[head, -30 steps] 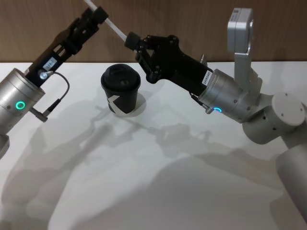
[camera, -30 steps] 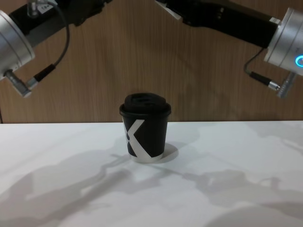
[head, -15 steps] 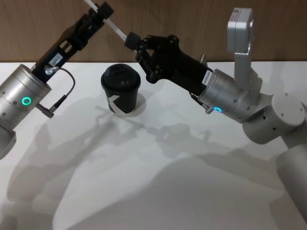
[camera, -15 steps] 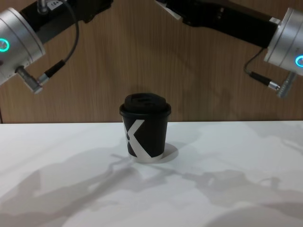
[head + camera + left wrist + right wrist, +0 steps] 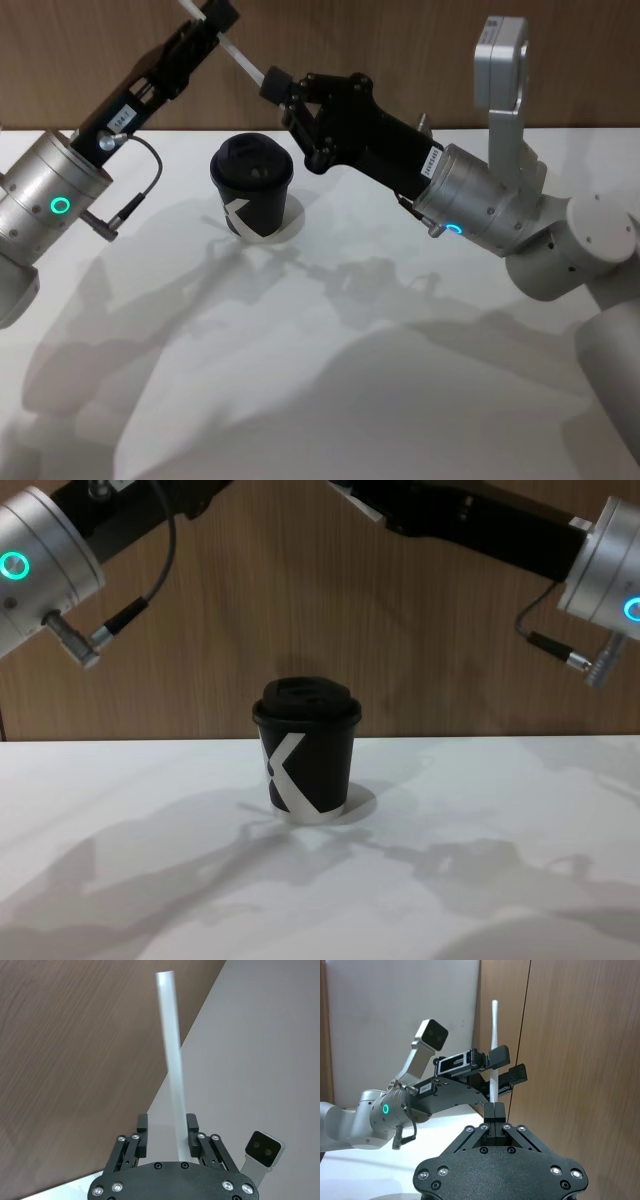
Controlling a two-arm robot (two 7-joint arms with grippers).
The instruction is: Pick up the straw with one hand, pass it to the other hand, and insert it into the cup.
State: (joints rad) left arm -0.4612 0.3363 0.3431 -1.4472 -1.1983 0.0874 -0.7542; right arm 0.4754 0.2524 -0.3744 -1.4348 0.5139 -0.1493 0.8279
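While it is up in the air over the far edge of the white desk [image 5: 330, 380], the long, thin white straw [image 5: 240, 52] runs on a slant from one claw to the other. The right claw [image 5: 272, 82], black with long fingers on a silver wrist with a blue light ring, is pinched tight near one end of the straw, so the straw cannot fall. The left claw [image 5: 218, 16], black too but with a green light ring on its wrist, sits farther along the straw. Its fingers [image 5: 142, 1132] stand one on each side of the straw. One touches it and a gap shows by the other, so this claw is a little way open and has no grip yet.

I think this is the passing step: the right claw holds the straw out so the left claw can close on it. The left claw should squeeze before the right claw lets go, or the straw could drop.

Below them, near the far edge of the desk and a little left of its middle, stands the small black paper cup [image 5: 252, 190] with a black plastic lid and a big white K mark. It is upright, well apart from both claws.
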